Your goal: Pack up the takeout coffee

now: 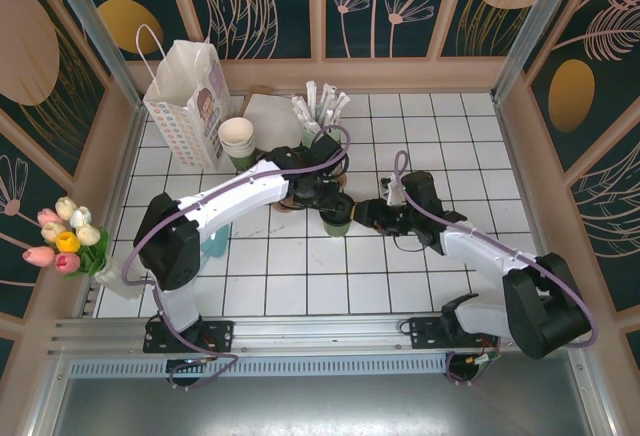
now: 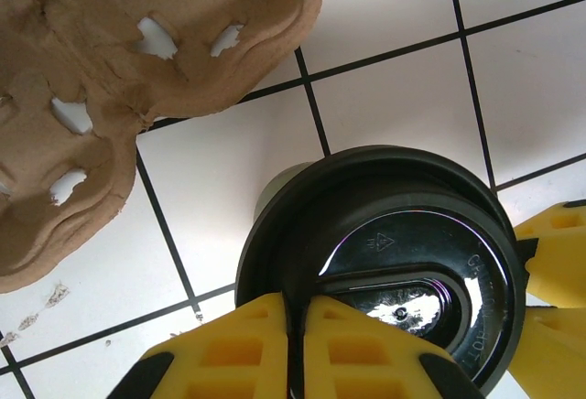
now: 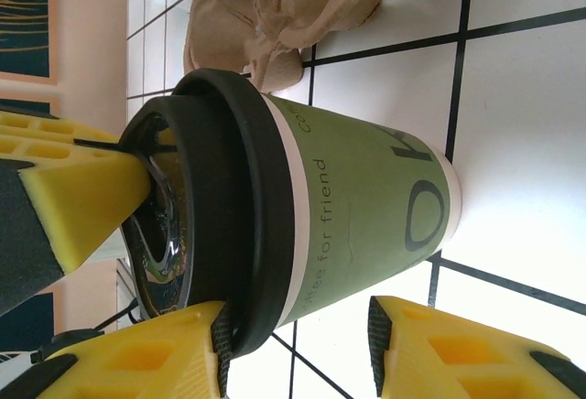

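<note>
One lidded cup is at stake: the takeout coffee (image 1: 337, 224) stands upright near the centre of the tiled table (image 1: 290, 276). The left gripper (image 2: 293, 326) is above it, jaws clenched together on nothing and their tips resting on the black lid (image 2: 394, 262). The right gripper (image 3: 298, 344) is at the cup's three o'clock, jaws parted and turned on edge, one finger at the lid's rim and the other lower along the green wall, grasping nothing as far as I can judge. The likeliest trouble is a tip: the closed tips seem to bear nearer the lid's edge than its middle, so a harder push could rock the cup or dent the lid, and a nudge from the right could slide it. If the lid is not fully seated, a lift by it could part lid from cup and spill. Counted: two grippers, one coffee, one pulp carrier (image 2: 137, 51) just beside the cup at its nine o'clock, one paper bag (image 1: 185, 96) at the table's eleven o'clock, one stack of lidless cups (image 1: 237, 141), one cup of wrapped sticks (image 1: 318, 111) at twelve, one bunch of tulips (image 1: 62, 236) at nine
</note>
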Controlling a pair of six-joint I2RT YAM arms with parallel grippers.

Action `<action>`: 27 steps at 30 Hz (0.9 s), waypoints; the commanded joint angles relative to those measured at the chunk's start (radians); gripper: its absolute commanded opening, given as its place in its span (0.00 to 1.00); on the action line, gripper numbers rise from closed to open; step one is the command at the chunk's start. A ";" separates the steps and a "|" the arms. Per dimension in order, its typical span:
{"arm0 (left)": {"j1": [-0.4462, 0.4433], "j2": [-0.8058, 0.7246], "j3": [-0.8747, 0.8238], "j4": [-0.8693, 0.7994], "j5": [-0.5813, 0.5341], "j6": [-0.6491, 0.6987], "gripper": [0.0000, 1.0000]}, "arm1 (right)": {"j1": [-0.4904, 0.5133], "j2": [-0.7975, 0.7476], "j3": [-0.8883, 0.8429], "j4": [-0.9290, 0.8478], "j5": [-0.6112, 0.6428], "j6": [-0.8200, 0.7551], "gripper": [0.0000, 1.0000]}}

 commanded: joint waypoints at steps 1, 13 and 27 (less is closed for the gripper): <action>-0.007 0.063 -0.015 -0.048 0.023 0.015 0.09 | 0.015 0.054 -0.002 -0.152 0.107 -0.034 0.45; -0.006 0.066 0.010 -0.050 0.012 -0.003 0.11 | 0.016 -0.042 0.148 -0.146 0.104 -0.058 0.79; -0.006 0.067 0.041 -0.054 0.023 -0.008 0.14 | 0.085 0.124 0.336 -0.361 0.224 -0.123 0.99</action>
